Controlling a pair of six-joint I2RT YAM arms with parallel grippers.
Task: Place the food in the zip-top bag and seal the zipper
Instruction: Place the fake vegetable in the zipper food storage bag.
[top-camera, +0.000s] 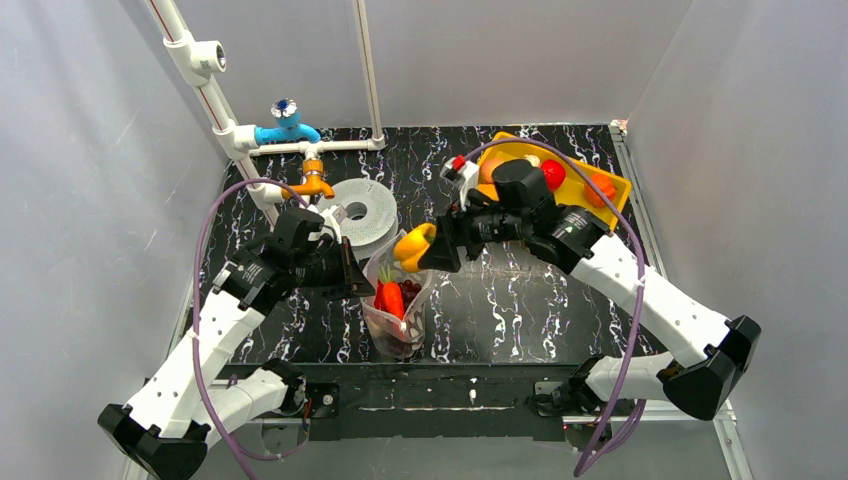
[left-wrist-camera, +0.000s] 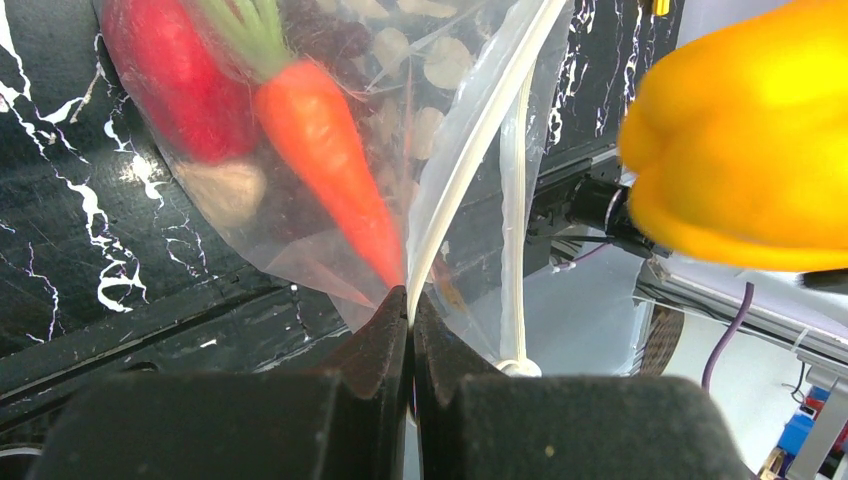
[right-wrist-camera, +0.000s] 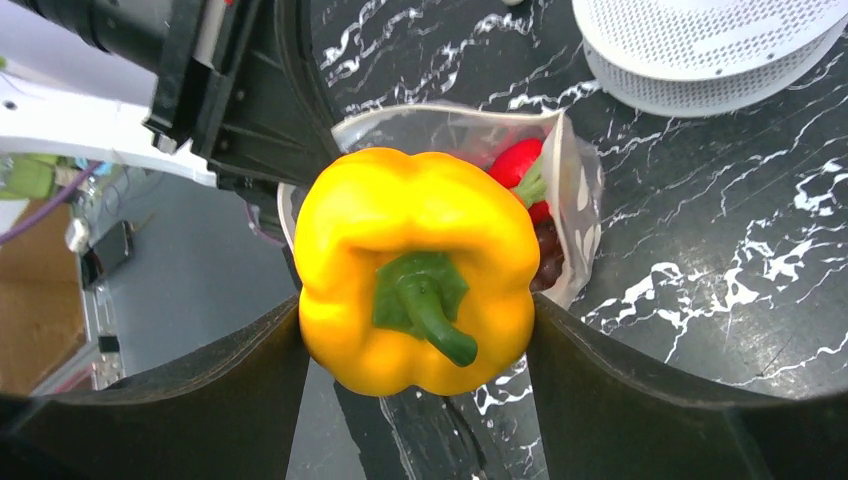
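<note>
Clamped the left pincer (left-wrist-camera: 410, 300) on the rim of the zip-top bag (left-wrist-camera: 470, 120), jaws pressed together with only the plastic between them. Traced the pale zipper (left-wrist-camera: 468, 150) as a thin strip rising straight out of that pinch along the mouth edge. Found the mouth gaping open, one side held by the left pincer and the other side sagging free.

Noted inside the bag:
- a carrot (left-wrist-camera: 320, 140), tip pointing down at the left pincer and ending just short of it;
- a red vegetable (left-wrist-camera: 170, 80), just beside the carrot;
- dark grapes (top-camera: 410, 291), against the opposite wall of the bag.

Gripped the yellow pepper (right-wrist-camera: 415, 270) in the right pincer (right-wrist-camera: 415, 335), fingers (right-wrist-camera: 250, 380) spread wide and pressing on its two flanks, green stalk toward the wrist camera. Located the pepper at the open mouth, over the bag, near the left pincer. Could not tell whether the pepper touched the plastic.

Noted on the tray (top-camera: 622, 190), at the far right of the table (top-camera: 500, 290), a red piece (top-camera: 552, 173) and an orange piece (top-camera: 600, 187), well apart from both pincers. Noted a pale colander (top-camera: 360, 212) lying upside down just beyond the bag.
</note>
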